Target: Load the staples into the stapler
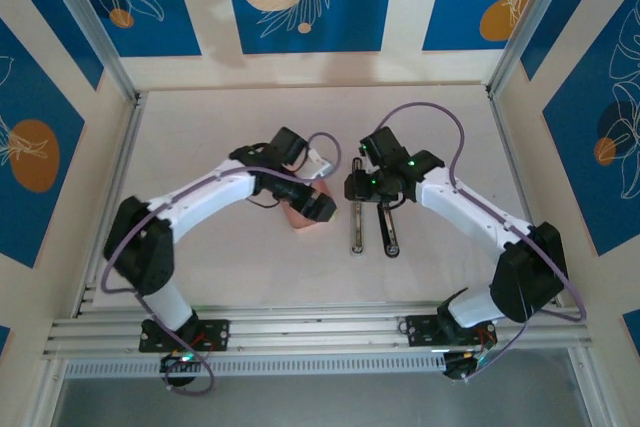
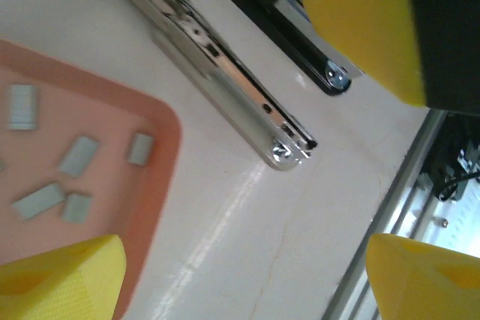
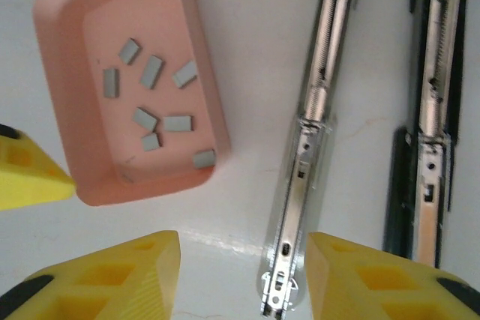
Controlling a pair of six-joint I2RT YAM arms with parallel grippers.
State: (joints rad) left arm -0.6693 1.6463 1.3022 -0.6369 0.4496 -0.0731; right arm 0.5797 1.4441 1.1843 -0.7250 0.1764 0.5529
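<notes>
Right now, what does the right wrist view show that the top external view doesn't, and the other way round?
Right wrist view: the staples lie as separate grey strips in the pink tray, and the springs inside the staplers are clear. Top external view: the left arm and right arm whole, with the left gripper over the tray. Shared: the tray, and two staplers opened flat beside it.

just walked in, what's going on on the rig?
Two staplers lie opened flat, one silver and one black, side by side. The right tool is open, well above the silver stapler, not gripping it. The left tool hangs open at the pink tray, holding nothing. The staples lie loose in the tray.
</notes>
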